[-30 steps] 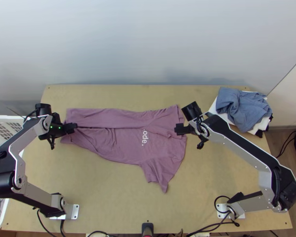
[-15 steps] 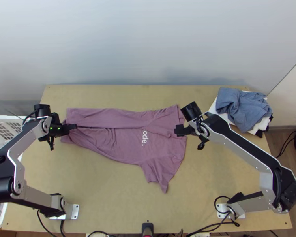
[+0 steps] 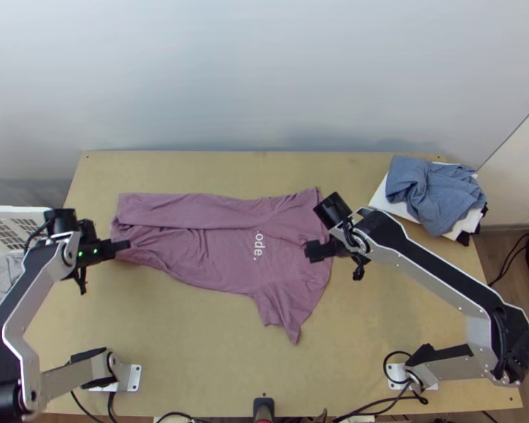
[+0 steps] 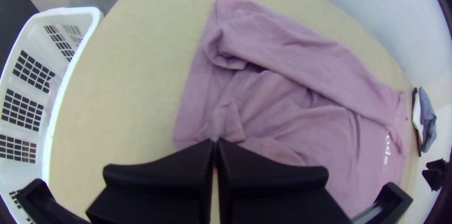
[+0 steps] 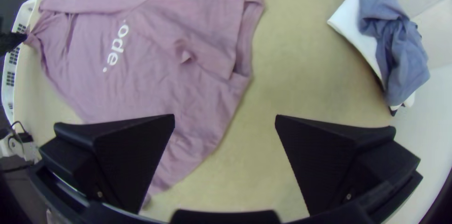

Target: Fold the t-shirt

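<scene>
The mauve t-shirt (image 3: 226, 247) lies with its far side folded inward in a long strip, the near sleeve spread toward the table's front. At its hem end is my left gripper (image 3: 127, 244); in the left wrist view the left gripper (image 4: 215, 143) is shut, with the shirt's cloth (image 4: 228, 120) gathered at its fingertips. Over the collar end stands my right gripper (image 3: 310, 252). In the right wrist view the right gripper (image 5: 225, 118) is wide open, one finger above the t-shirt (image 5: 155, 73), the other above bare table, nothing between them.
A pile with a blue-grey cloth (image 3: 430, 187) on white cloth sits at the table's far right corner. A white basket (image 4: 63, 106) stands off the left edge. Bare wood (image 3: 194, 338) lies in front of the shirt.
My left gripper has come toward the table's front and slightly left, with the cloth by it shifting along. The right gripper has moved a little toward the front and left.
</scene>
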Tool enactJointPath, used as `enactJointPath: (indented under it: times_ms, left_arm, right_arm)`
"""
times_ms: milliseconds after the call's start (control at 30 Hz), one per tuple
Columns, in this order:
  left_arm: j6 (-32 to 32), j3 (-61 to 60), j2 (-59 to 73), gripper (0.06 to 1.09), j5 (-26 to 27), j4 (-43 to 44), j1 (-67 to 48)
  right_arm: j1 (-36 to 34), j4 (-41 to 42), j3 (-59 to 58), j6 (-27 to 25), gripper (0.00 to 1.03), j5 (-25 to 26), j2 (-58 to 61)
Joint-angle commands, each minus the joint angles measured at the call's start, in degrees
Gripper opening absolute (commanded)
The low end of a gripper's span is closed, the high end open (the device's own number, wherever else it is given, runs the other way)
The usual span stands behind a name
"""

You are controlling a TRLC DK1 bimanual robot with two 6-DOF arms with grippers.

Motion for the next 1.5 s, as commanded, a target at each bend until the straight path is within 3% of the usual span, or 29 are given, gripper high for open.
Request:
enactJointPath:
  times_ms: [0,233,633,767,1267,1333,1467]
  left_arm:
    - [0.84,-5.44,-6.54,0.11,0.02,0.32,3.63]
    - [0.75,-8.43,-11.2,0.1,0.02,3.31,5.04]
    - [-0.48,-9.49,-9.79,0.1,0.11,4.54,5.21]
    - [-0.48,-9.4,-9.62,0.1,0.11,4.89,5.3]
    - [-1.45,-7.2,-7.42,0.1,0.11,5.33,4.78]
    - [-1.45,-7.11,-7.33,0.1,0.11,5.33,4.78]
    - [-1.45,-6.94,-7.16,0.1,0.11,5.24,4.78]
  right_arm:
    - [5.78,-6.72,-0.43,0.12,0.99,-10.35,-0.73]
    - [12.99,-9.7,-2.27,0.29,0.99,-18.34,-1.26]
    - [24.15,-9.53,0.45,0.29,0.98,-23.35,7.53]
    - [25.29,-9.44,-0.25,0.29,0.93,-24.32,8.23]
    - [24.85,-4.17,-4.82,0.29,0.92,-24.15,12.45]
    - [24.85,-3.29,-4.29,0.38,0.83,-23.62,13.24]
    - [24.59,-0.65,-3.94,-0.15,0.41,-21.95,13.33]
